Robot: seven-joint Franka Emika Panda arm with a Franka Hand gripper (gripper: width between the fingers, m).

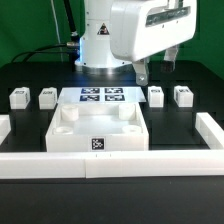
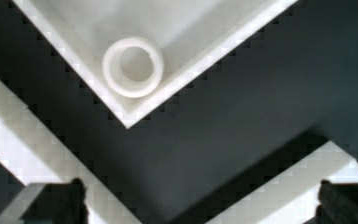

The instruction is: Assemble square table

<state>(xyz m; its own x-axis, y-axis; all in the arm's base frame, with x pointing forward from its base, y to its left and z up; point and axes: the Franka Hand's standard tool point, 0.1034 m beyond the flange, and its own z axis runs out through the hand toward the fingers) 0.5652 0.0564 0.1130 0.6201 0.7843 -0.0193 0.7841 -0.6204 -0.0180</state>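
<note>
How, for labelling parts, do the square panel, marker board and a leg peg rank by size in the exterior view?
1. square panel
2. marker board
3. leg peg
All four leg pegs look alike.

White, rounded arm [image 1: 128,30] with dark, blocky fingers [image 1: 141,72].

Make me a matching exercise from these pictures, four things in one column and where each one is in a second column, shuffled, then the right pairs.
Things
1. large white plastic square panel with raised rim
2. flat white marker board
3. two-finger gripper
4. long white bar

Places
A. raised off the table, open, near the small white leg pegs on the exterior view's right
B. along the near edge of the black surface
C. lying between the two pairs of leg pegs
D. middle of the black surface, tag facing the exterior camera

Pairs: 1-D, 2-C, 3-A, 4-B
</note>
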